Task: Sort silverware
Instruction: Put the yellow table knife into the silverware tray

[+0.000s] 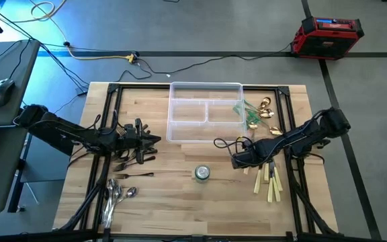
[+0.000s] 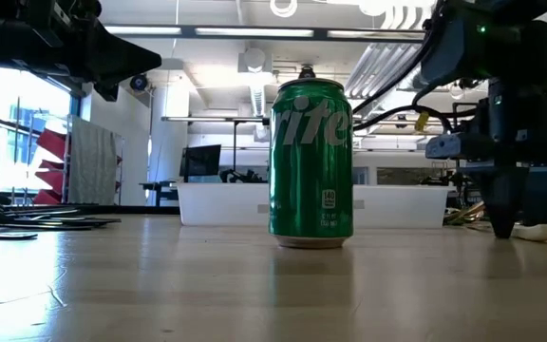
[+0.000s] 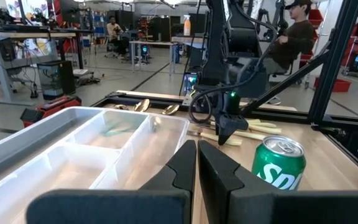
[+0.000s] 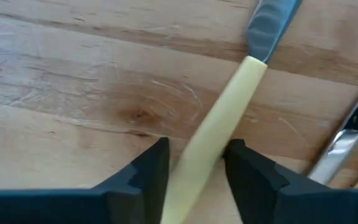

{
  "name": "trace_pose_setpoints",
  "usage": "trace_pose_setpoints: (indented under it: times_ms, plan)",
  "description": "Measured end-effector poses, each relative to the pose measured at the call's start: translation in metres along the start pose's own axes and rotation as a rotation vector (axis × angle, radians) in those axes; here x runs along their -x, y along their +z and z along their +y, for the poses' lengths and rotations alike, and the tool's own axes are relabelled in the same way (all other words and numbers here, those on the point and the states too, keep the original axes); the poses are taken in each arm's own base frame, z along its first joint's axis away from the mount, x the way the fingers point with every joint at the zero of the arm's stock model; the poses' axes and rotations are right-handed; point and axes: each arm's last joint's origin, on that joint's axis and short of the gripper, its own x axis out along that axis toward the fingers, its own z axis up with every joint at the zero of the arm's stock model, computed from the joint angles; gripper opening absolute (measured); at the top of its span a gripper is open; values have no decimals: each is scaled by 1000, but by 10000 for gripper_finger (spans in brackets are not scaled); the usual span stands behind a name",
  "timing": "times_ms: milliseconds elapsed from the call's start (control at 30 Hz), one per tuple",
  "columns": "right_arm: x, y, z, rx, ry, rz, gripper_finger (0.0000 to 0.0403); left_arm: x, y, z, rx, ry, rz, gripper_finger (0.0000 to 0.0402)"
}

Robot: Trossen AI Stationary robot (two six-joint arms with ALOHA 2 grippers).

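Left gripper (image 1: 154, 140): You have it clenched with nothing between its fingers (image 3: 185, 171), hovering over the left half of the table (image 1: 180, 195) just beside the forks (image 1: 132, 160). Treat this arm as waiting.

Forks and spoons: You will find the dark forks scattered below the left gripper and the spoons (image 1: 116, 195) bunched near the table's front left edge. Both groups lie well apart from the right arm.

Tray (image 1: 205, 111): It sits at the back centre of the table, between the two arms. Its compartments look nearly bare; you cannot tell more from the wrist view.

Can (image 1: 201, 173): It stands upright at centre front, left of the right gripper and apart from it.

Right gripper (image 1: 237, 160): You have it down at the table with its fingers (image 4: 143, 171) parted, one on each side of a knife (image 4: 213, 134) handle. The fingers stand close to the handle; firm contact is not yet visible, so read this as closing in, not grasping.

Knife axis: The cream handle runs away from the gripper on a slant, with the steel blade at the far end. The fingers straddle it across its width, which suits a pinch grasp.

Other knives (image 1: 271, 183): They lie just right of the gripper; one neighbouring piece lies close by.

Nearer arm: The right arm is directly over the knife; the left is well apart.

Next move, as judged: Close fully on the handle, lift, then carry toward the tray behind and to the left.
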Motion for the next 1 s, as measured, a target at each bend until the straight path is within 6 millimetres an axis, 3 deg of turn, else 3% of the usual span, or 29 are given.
trace_pose_setpoints:
  times_ms: [200,567,733,867,1000]
  plan:
    - [1,0,3,42,-15,0,35,0,0,0,-1,1,1,0]
    - [51,-11,0,102,-234,79,35,0,0,0,-2,3,5,0]
    - [82,-13,-1,137,-340,21,35,0,-1,0,-2,5,7,0]
    - [106,-4,8,310,-319,-70,35,0,-1,0,-5,9,11,0]
    - [115,17,20,644,-249,-61,35,-1,-1,0,-5,19,12,0]
